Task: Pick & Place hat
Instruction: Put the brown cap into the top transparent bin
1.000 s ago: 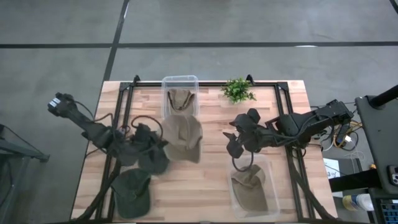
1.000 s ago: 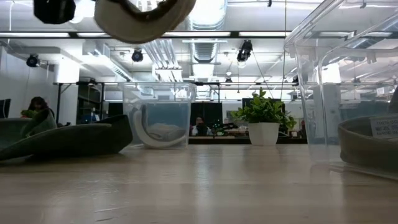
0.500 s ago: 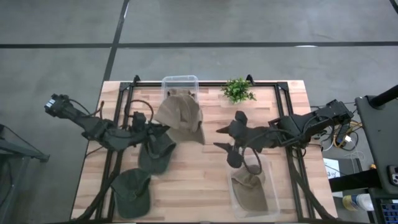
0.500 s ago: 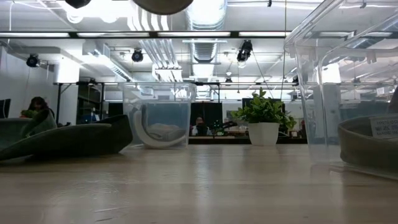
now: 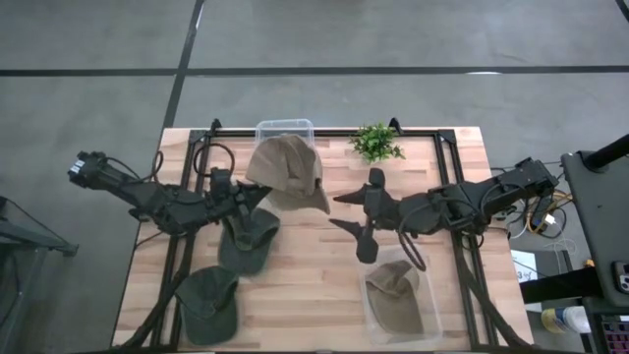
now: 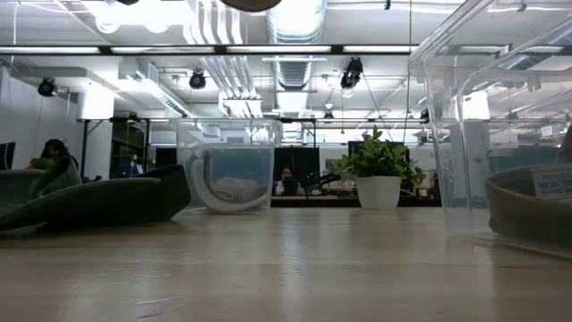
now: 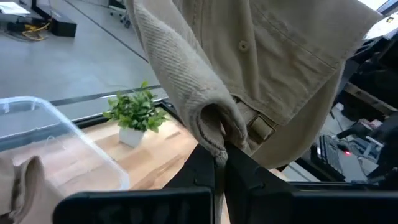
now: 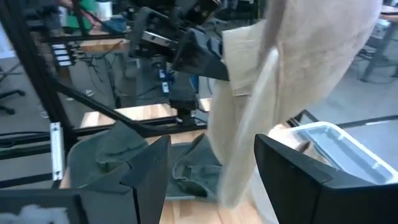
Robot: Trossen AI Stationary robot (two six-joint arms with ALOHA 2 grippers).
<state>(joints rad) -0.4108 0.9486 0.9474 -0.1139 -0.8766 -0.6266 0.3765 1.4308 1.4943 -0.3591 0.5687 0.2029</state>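
Note:
A tan hat (image 5: pixel 288 173) hangs lifted in my left gripper (image 5: pixel 248 194), partly above the far clear bin (image 5: pixel 285 131), where another tan hat lies. In the left wrist view the shut fingers (image 7: pixel 221 167) hold the tan hat (image 7: pixel 273 56). My right gripper (image 5: pixel 346 213) is open, just right of the hat and apart from it; its wrist view (image 8: pixel 211 177) faces the hanging hat (image 8: pixel 280 81). Two green hats (image 5: pixel 246 241) (image 5: pixel 210 301) lie flat on the table. The near right bin (image 5: pixel 399 307) holds a tan hat. My left gripper pinches a bunched fold at the tan hat's edge (image 7: pixel 213 132) between its two fingers, close to the hat's back strap and buckle (image 7: pixel 260 127). The fingers come level from the table's left. The hat is lifted clear of the table and drapes slack from the hold.
A small potted plant (image 5: pixel 375 144) stands at the far edge, right of the far bin. The low view shows that far bin (image 6: pixel 231 165), the plant (image 6: pixel 379 170), a green hat (image 6: pixel 98 202) on the left and the near bin's wall (image 6: pixel 500 134). Black frame rails run along both table sides.
My left gripper has carried the tan hat up and toward the table's far edge, from the table's middle to over the far bin; the hat has risen almost out of the low view. My right gripper has moved left toward the hat and turned, staying open.

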